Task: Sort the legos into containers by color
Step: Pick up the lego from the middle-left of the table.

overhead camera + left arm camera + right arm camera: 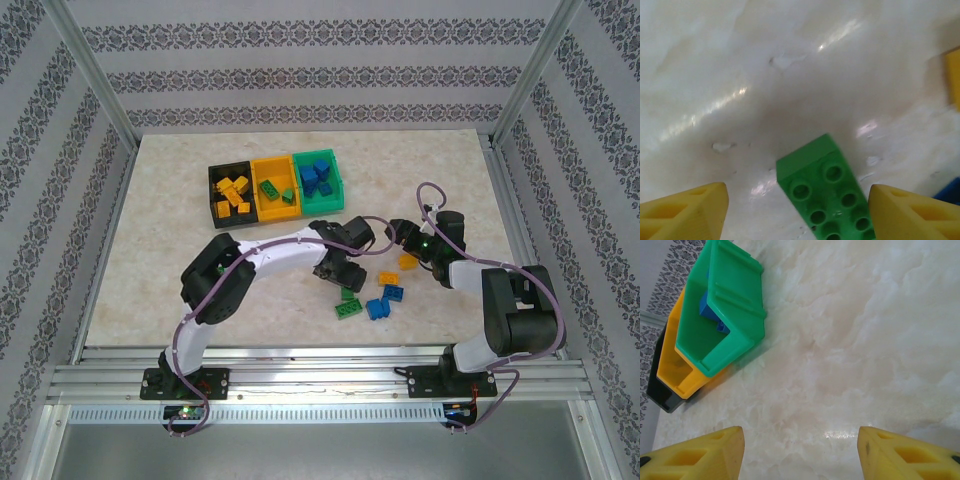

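3 joined containers (324,205) by the surface's (170,250) far edge, open room to their right. Loose legos (378,308) mid-surface: 2 blue, 2 orange, perhaps 2 green. Left pincer (796,194) spread astride 1 green brick (812,172); right pincer (800,440) spread over bare surface.

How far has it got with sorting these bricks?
Mostly done: yellow-orange bricks lie in the black bin, green ones in the yellow-orange bin, blue ones in the green bin. In hand: the left tool stands open around a green brick on the table, not gripping yet; the right tool is open and empty. Left: that brick, another green one, two blue bricks and two yellow-orange nearby.
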### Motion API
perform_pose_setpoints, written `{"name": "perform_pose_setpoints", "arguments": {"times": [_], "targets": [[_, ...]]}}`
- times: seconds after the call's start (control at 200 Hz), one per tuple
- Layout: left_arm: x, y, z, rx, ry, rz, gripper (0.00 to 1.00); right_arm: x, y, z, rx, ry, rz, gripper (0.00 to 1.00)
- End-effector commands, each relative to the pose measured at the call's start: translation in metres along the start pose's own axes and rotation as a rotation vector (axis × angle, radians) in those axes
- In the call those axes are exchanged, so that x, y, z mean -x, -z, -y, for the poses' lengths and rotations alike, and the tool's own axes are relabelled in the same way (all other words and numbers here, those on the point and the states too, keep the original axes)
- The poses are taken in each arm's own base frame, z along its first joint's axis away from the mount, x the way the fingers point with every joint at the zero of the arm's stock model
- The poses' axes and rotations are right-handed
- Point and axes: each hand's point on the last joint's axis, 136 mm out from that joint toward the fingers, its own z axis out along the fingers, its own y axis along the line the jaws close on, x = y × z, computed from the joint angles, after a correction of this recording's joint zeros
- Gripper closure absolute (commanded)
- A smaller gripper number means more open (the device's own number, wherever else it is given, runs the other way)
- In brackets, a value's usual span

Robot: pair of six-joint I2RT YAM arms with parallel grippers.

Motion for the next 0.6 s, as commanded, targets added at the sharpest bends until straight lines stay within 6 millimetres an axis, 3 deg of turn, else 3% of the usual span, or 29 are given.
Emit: {"name": "perform_pose_setpoints", "arguments": {"times": [0.0,0.145,0.26,0.325,0.445,0.595], "targets": [[-0.021,-0.007,-0.001,0.053,0.020,-0.075,0.31,0.004,0.004,-0.005,0.014,0.025,0.019,0.38],[-0.022,-0.021,0.012,-0.001,0.024,-0.093,0.44,0.002,0.002,-0.003,0.013,0.019,0.011,0.38],[-0.018,-0.019,0.008,-0.009,0.037,-0.091,0.68,0.003,0.002,-0.003,0.008,0.023,0.014,0.38],[-0.011,-0.014,0.000,-0.025,0.055,-0.067,0.71,0.003,0.002,-0.002,0.008,0.021,0.011,0.38],[0.005,0.002,-0.037,-0.024,0.112,-0.064,0.71,0.003,0.003,-0.006,0.019,0.023,0.015,0.38],[0.043,0.049,-0.105,0.032,0.163,0.059,0.70,0.002,0.002,-0.004,0.019,0.017,0.009,0.38]]}}
